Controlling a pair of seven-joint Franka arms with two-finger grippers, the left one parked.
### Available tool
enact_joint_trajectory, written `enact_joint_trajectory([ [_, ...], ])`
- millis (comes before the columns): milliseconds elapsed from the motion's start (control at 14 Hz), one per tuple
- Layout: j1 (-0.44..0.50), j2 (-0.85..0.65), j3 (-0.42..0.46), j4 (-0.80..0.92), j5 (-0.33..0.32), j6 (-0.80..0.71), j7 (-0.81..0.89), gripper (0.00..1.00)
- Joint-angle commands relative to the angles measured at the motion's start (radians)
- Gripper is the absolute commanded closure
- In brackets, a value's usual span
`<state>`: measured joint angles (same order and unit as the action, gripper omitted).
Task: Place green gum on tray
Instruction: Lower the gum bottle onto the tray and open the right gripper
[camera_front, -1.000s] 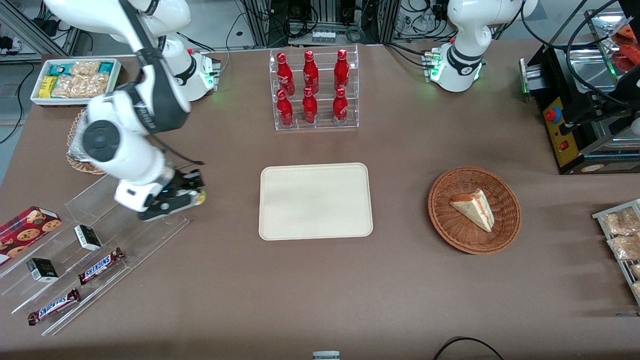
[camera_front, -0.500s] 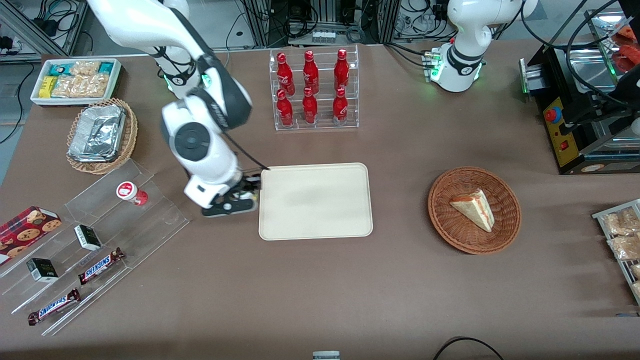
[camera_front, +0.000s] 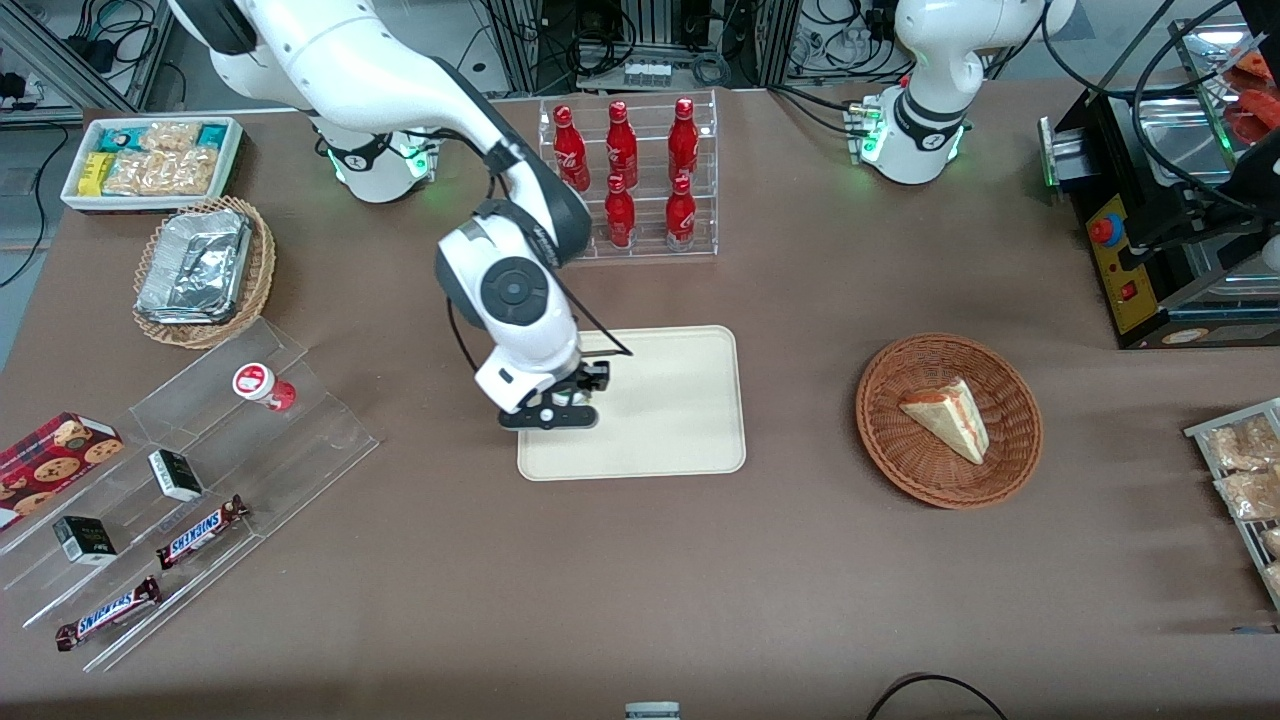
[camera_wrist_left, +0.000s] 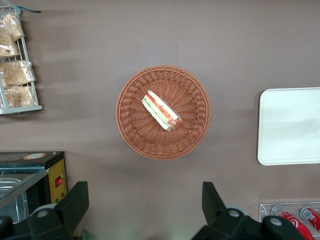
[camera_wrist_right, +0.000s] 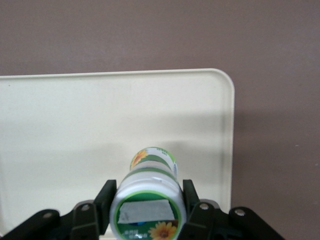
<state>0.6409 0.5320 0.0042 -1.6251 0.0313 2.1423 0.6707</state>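
One carry leg done: my pincer (camera_front: 570, 408), clamped on the green gum (camera_wrist_right: 148, 200), has moved over the tray (camera_front: 680, 420), ready for lowering.

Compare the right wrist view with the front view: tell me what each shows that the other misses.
Only the right wrist view shows the green gum: the gripper is shut on it, lid toward the camera, above the tray.

Only the front view shows the wider table: the red-and-white bottle on the clear stand toward the working arm's end, the rack of red bottles, and the wicker basket holding a sandwich. There the gripper hides the gum.

Both show the tray with the gripper over its edge nearest the working arm.
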Motion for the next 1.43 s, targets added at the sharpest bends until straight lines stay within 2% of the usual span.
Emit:
enact_joint_trajectory([
  [0,0.032,0.062,-0.01,0.05,0.018,0.046,0.073,1.0],
  [357,0.074,0.12,-0.01,0.053,0.016,0.134,0.133,1.0],
  [1143,0.108,0.213,-0.013,0.123,0.002,0.156,0.185,0.98],
  [1214,0.108,0.215,-0.013,0.123,0.002,0.157,0.184,0.63],
  [1286,0.108,0.218,-0.015,0.123,0.002,0.157,0.185,0.14],
  [1357,0.108,0.218,-0.015,0.123,0.002,0.157,0.176,0.0],
])
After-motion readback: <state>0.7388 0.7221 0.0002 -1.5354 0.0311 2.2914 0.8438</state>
